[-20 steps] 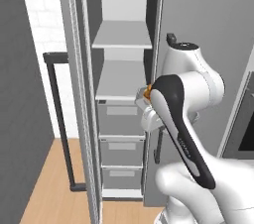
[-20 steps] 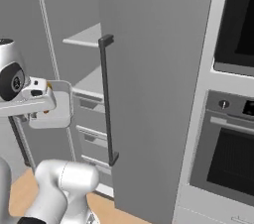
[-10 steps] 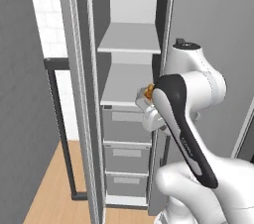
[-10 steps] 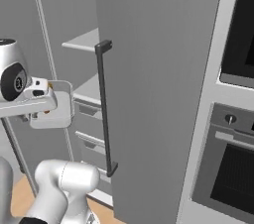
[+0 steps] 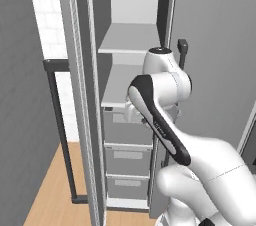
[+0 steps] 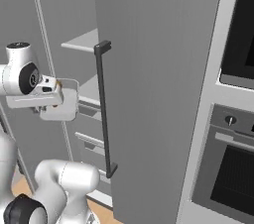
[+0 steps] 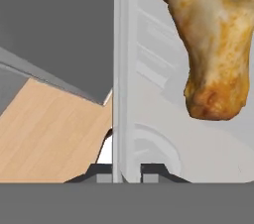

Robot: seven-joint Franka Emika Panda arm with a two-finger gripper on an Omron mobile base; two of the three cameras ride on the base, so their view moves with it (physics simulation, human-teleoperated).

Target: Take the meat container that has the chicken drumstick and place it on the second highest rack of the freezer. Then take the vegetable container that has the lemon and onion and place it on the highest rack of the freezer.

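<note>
Gripping the rim of the meat container (image 7: 149, 119) between nearly closed jaws, the gripper (image 7: 125, 172) holds the small grey tray in the air at the open front of the freezer (image 5: 127, 70), near the front edge of its lower pale shelf (image 5: 120, 82). The chicken drumstick (image 7: 211, 39) lies inside the tray, and from the right base view the container (image 6: 62, 106) hangs just left of the dark bar handle (image 6: 103, 109) on the freezer door.
</note>
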